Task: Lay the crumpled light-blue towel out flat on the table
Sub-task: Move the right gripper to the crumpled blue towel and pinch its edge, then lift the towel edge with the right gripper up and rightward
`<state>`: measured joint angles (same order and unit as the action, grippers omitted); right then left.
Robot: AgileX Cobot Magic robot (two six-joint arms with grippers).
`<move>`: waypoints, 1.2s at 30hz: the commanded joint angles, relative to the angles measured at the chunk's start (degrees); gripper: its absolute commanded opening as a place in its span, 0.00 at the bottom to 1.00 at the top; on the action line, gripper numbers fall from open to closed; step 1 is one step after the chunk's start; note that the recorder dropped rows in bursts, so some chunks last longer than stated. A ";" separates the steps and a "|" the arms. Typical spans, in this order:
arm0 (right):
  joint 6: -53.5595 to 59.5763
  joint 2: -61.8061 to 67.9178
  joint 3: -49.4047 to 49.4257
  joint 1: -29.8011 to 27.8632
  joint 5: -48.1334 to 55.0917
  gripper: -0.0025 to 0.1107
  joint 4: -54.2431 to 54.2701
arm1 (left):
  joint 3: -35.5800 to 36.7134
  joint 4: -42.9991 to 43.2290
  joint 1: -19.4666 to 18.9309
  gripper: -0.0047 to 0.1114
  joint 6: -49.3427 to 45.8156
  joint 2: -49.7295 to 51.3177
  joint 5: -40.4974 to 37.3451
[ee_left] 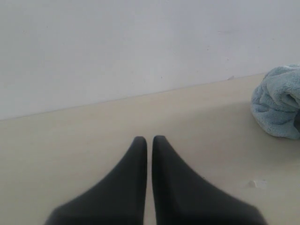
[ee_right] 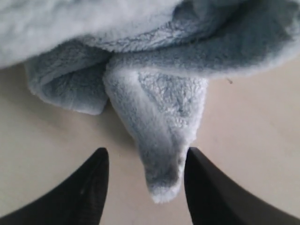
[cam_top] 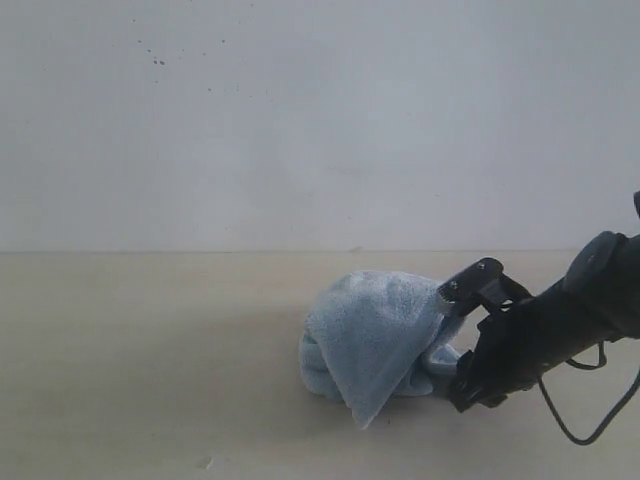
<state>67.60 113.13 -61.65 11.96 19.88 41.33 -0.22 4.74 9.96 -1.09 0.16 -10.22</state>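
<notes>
The light-blue towel (cam_top: 372,340) lies bunched in a heap on the beige table (cam_top: 150,360), right of centre. My right gripper (ee_right: 146,154) is low at the heap's right side and stands open, with a pointed flap of the towel (ee_right: 164,140) hanging between its fingers and touching one of them. The right arm (cam_top: 545,330) reaches in from the right edge. My left gripper (ee_left: 149,139) is shut with nothing in it, hovering over bare table, and the towel (ee_left: 279,101) shows far off to one side of it. That gripper is out of the exterior view.
A plain white wall (cam_top: 320,120) runs behind the table's far edge. A black cable (cam_top: 590,420) loops under the right arm. A small pale speck (cam_top: 205,463) lies on the table near the front.
</notes>
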 commanded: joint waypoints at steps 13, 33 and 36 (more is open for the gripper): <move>-4.86 1.93 -0.61 1.73 -10.19 0.02 0.12 | 0.22 -0.44 -0.20 0.08 -0.05 -0.16 -0.13; -12.33 -12.54 -0.61 1.73 0.83 0.02 -0.74 | 0.22 -0.44 -0.20 0.08 -0.05 -0.16 -0.13; -16.18 -16.74 -0.61 1.73 4.13 0.02 -2.70 | 0.22 -0.44 -0.20 0.08 -0.05 -0.16 -0.13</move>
<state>54.86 100.32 -61.99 13.67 20.91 40.72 -0.22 4.74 9.96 -1.09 0.16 -10.22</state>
